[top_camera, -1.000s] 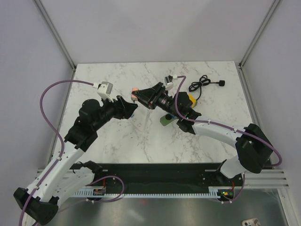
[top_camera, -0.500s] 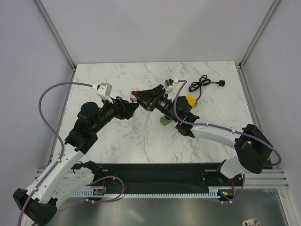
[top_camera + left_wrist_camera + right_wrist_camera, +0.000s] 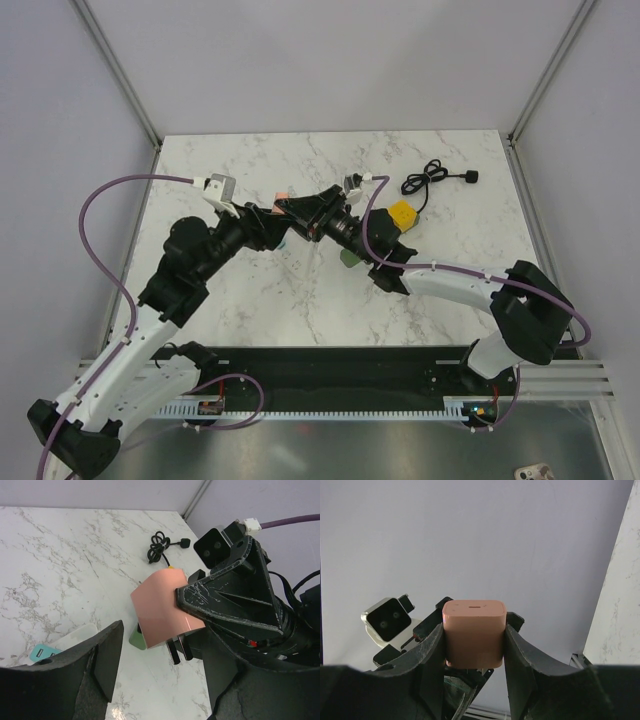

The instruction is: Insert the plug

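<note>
My right gripper [image 3: 289, 206] is shut on the plug [image 3: 283, 196], a salmon-pink block held above the table's middle. The right wrist view shows the plug [image 3: 474, 642] clamped between both fingers of this gripper [image 3: 474, 628], its flat end toward the camera. From the left wrist, the plug [image 3: 159, 607] hangs with two dark prongs [image 3: 180, 650] pointing down at the marble. My left gripper [image 3: 279, 231] is open just beside and below it. Its fingers [image 3: 107, 655] stand wide apart, touching nothing.
A green object [image 3: 350, 258] lies on the marble table [image 3: 250, 300] under the right arm, with a yellow block [image 3: 403, 212] beyond it. A coiled black cable [image 3: 435, 178] lies at the back right. A white and teal object [image 3: 75, 636] rests below the left gripper.
The right gripper has carried the plug leftward, closer to the left gripper. The left arm has barely shifted.
</note>
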You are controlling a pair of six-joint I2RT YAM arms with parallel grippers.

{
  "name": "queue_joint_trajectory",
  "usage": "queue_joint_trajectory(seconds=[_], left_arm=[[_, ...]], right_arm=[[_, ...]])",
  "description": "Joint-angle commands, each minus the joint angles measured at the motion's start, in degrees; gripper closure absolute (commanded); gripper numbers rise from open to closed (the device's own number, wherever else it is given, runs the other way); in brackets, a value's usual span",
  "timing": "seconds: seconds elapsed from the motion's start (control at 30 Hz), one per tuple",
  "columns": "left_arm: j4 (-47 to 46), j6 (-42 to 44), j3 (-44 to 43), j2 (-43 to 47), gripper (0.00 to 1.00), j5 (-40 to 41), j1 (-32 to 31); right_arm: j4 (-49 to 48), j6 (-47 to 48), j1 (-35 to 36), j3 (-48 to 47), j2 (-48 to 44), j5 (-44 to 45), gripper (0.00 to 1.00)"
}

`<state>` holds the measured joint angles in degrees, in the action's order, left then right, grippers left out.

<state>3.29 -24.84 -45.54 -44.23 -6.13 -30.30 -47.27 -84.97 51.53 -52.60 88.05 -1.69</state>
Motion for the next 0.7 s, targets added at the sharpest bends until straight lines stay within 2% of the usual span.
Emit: queue_joint_trajectory(seconds=[0.0, 0.2, 0.23, 0.3, 0.33, 0.47, 0.5, 0.53, 0.67], left_arm=[[-4.87, 0.49, 0.10, 0.37, 0.32, 1.56, -0.37], [-4.87, 0.41, 0.01, -0.68, 0.49, 2.00, -0.46], [-4.87, 0.32, -0.16, -0.77, 0.56, 1.91, -0.46], [-4.87, 0.14, -0.51, -1.21, 0.66, 1.56, -0.46], [-4.87, -0.20, -0.60, -1.21, 0.75, 1.47, -0.54], [-4.70, -1.08, -0.43, -0.51, 0.90, 1.12, -0.54], [-4.70, -1.09, -0.34, -0.33, 0.90, 1.21, -0.54], [-4.43, -1.35, -0.25, -0.07, 0.97, 1.30, -0.63], [-3.73, -1.44, 0.01, 0.90, 0.98, 2.00, -0.54]], right_arm=[[-3.09, -0.72, 0.50, 1.01, 0.19, 0.20, 1.00], [-3.71, -0.55, 0.94, 0.74, 0.28, -0.50, 1.00], [-3.80, -0.55, 1.38, 0.92, 0.45, -0.42, 0.98], [-4.67, -1.07, 2.26, 1.62, 0.72, -0.33, 0.88], [-5.55, -1.42, 2.52, 2.06, 0.98, -0.50, 0.86], [-10.21, -3.01, 2.88, 4.25, 2.39, -1.20, 0.71], [-10.56, -2.92, 2.88, 4.43, 2.48, -1.29, 0.70], [-10.74, -2.75, 2.88, 4.78, 2.56, -1.29, 0.69], [-11.09, -2.04, 2.88, 5.75, 2.65, -1.38, 0.66]])
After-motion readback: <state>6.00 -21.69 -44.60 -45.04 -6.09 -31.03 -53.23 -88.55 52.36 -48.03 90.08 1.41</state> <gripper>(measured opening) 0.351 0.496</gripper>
